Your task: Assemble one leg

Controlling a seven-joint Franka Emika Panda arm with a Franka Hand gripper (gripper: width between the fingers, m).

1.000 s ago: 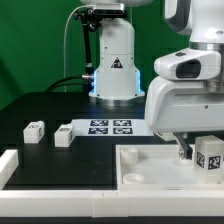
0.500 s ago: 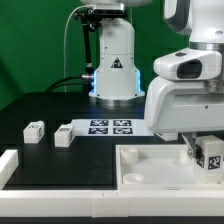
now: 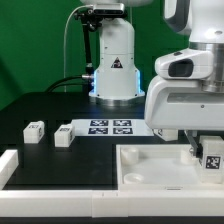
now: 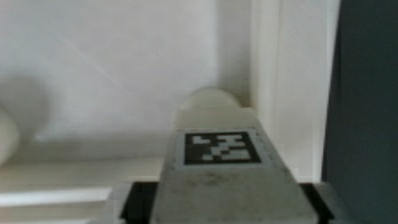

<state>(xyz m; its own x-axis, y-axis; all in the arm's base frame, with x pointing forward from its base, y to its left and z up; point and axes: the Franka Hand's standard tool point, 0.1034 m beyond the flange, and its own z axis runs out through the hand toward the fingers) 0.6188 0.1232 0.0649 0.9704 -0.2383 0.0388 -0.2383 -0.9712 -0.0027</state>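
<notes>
My gripper [image 3: 207,157] is shut on a white leg [image 3: 213,160] with a black-and-white tag. It holds the leg over the near right corner of the large white tray-like piece [image 3: 150,165] at the exterior view's right. In the wrist view the leg [image 4: 221,150] fills the middle between my dark fingers [image 4: 143,200], with its rounded tip close to the piece's raised edge [image 4: 267,70]. The gripper [image 4: 224,205] is closed on its upper part. Two more legs lie on the black table at the exterior view's left, one [image 3: 35,130] beside the other [image 3: 65,135].
The marker board [image 3: 110,126] lies in front of the robot base [image 3: 112,65]. A white L-shaped block [image 3: 8,165] sits at the exterior view's front left. A curved recess [image 4: 7,135] in the tray-like piece shows in the wrist view.
My gripper has closed with the leg in it. The other parts have not moved.
</notes>
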